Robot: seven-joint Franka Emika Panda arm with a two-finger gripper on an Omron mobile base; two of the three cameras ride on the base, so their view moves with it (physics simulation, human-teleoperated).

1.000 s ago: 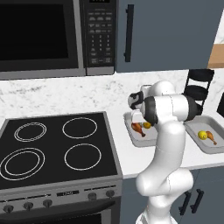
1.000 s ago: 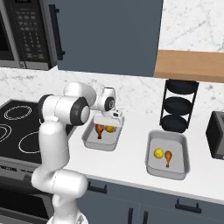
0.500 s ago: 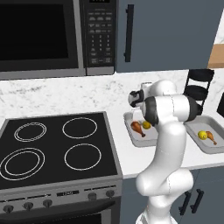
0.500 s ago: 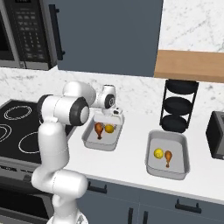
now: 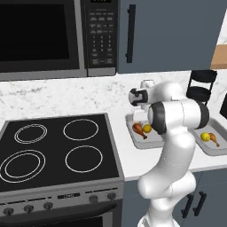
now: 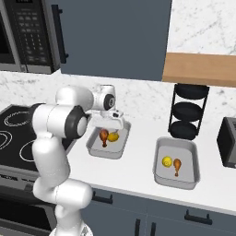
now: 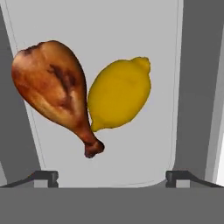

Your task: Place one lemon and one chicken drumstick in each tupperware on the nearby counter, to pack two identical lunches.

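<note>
Two tupperware trays on the counter (image 6: 138, 166) — the left tray (image 6: 94, 148) at frame centre, the right tray (image 6: 190, 162) lower right. Each holds one lemon and one drumstick. My gripper (image 7: 112, 177) hangs spread and empty over the near drumstick (image 7: 52, 89) touching its lemon (image 7: 119, 94).

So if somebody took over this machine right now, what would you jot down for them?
Gripper: open, holding nothing, above the near tupperware.
Near tupperware: one chicken drumstick and one lemon, touching.
Far tupperware, same counter: second lemon and second drumstick.
Done: both lunches look packed alike.
Left: probably just lifting the arm away.
</note>
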